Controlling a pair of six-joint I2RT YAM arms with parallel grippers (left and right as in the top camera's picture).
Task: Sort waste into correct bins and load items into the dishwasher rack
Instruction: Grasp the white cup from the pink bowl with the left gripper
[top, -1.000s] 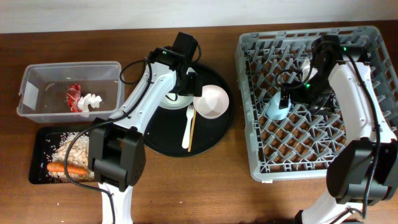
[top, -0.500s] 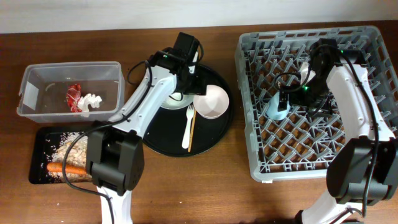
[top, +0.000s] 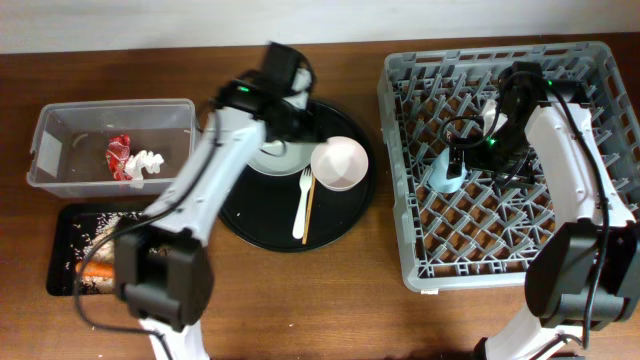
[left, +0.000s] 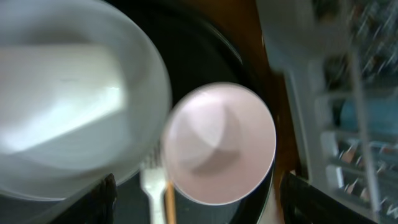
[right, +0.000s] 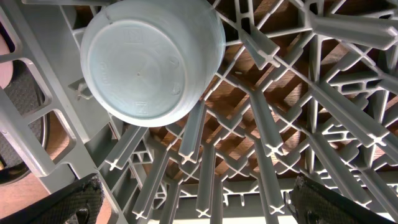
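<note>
The large square grey plastic crate (top: 397, 180) stands at the right, with the light blue cup (top: 447, 172) upside down in its left half. Left of it, the large round black tray (top: 260, 215) carries the pale grey round plate (top: 275, 160) at the back, the pinkish-white bowl (top: 340, 163) just to the plate's right, and the white fork (top: 302, 205) before them. Far left, the clear rectangular plastic tub (top: 110, 103) holds the red wrapper (top: 120, 155). Before it, the shallow black rectangular tray (top: 62, 225) holds the orange carrot (top: 98, 269).

Two robot arms, white and black.
Left arm (top: 205, 160) and right arm (top: 572, 150): white link shells, black joint housings and bases, thin black cables; small green indicator lights on the right arm.
</note>
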